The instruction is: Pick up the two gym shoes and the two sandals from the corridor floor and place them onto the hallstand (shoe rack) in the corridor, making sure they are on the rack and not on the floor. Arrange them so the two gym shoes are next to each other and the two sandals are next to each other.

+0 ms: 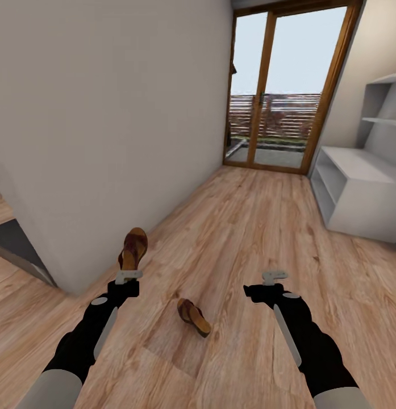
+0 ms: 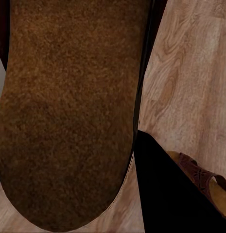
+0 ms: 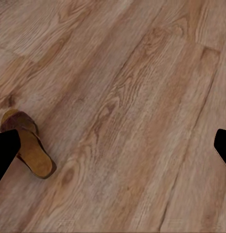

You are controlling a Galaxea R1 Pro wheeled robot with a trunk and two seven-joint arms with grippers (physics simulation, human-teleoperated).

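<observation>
My left gripper [image 1: 128, 276] is shut on one dark brown sandal [image 1: 133, 249] and holds it up above the corridor floor [image 1: 232, 227], toe pointing away. Its tan sole [image 2: 69, 111] looms large in the left wrist view. The other sandal [image 1: 194, 317] lies on the planks between my two arms; it also appears as a sandal [image 2: 202, 177] in the left wrist view and a sandal [image 3: 30, 145] in the right wrist view. My right gripper [image 1: 274, 277] hangs open over bare floor, to the right of that sandal. The pale-grey hallstand [image 1: 357, 193] stands at the far right. The gym shoes are out of view.
A plain wall [image 1: 107, 113] runs along the left, ending in a corner near my left arm. A glass door with a wooden frame [image 1: 283, 85] closes the corridor's far end. Open plank floor stretches ahead toward the hallstand.
</observation>
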